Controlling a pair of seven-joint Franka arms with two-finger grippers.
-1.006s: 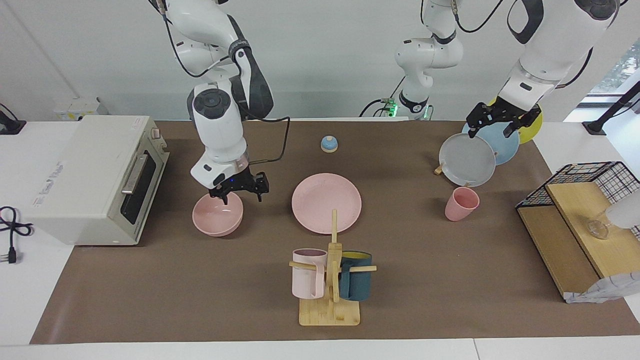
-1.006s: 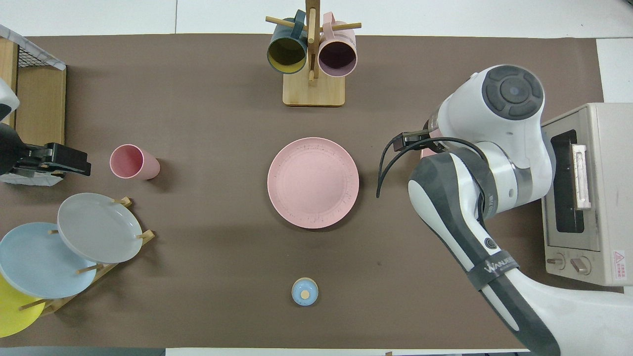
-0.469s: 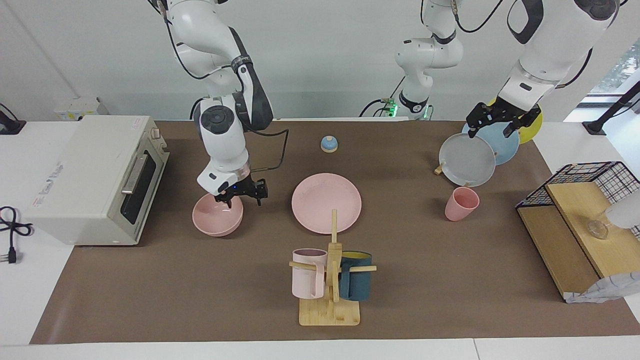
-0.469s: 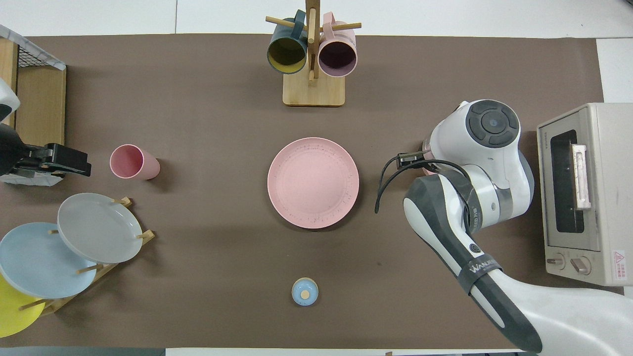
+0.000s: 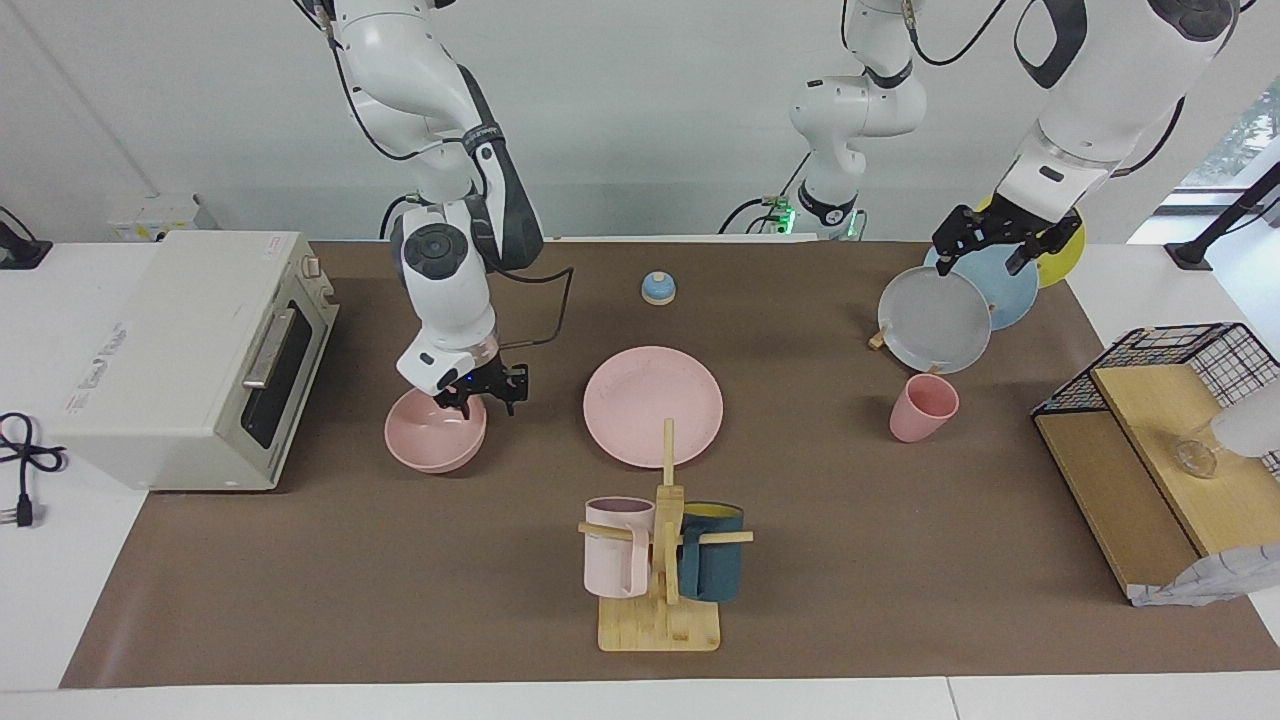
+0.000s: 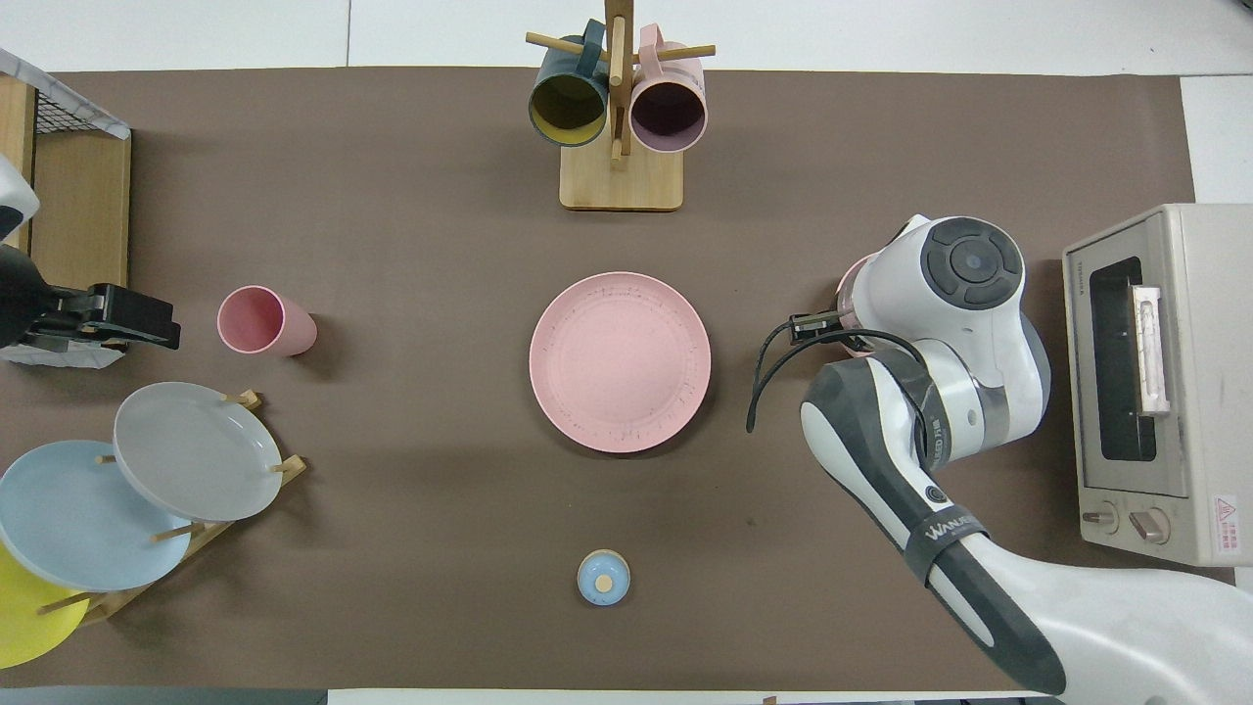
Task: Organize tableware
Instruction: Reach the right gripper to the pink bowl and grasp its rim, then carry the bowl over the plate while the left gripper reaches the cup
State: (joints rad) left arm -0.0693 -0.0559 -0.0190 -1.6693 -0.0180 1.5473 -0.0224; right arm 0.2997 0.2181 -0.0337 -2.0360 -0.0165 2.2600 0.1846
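Since a moment ago, right pincer [image 5: 478, 396] sits lower at the bowl [image 5: 434, 431] rim, spread, beside the oven [image 5: 190, 350]. Grabbing comes next; it must close. Plate [image 5: 653, 405] mid-tabletop. Left pincer [image 5: 992, 242] waits, spread, over the rack.

Upright pink bowl [image 5: 435, 431]; plate [image 5: 653, 405]; cup [image 5: 923, 407]

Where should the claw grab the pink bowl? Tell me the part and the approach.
Take the pink bowl by its rim, from straight above, one finger inside the wall and one outside. It sits upright and open, and its rounded sides offer no flat hold. The right claw is over the rim nearest the pink plate.
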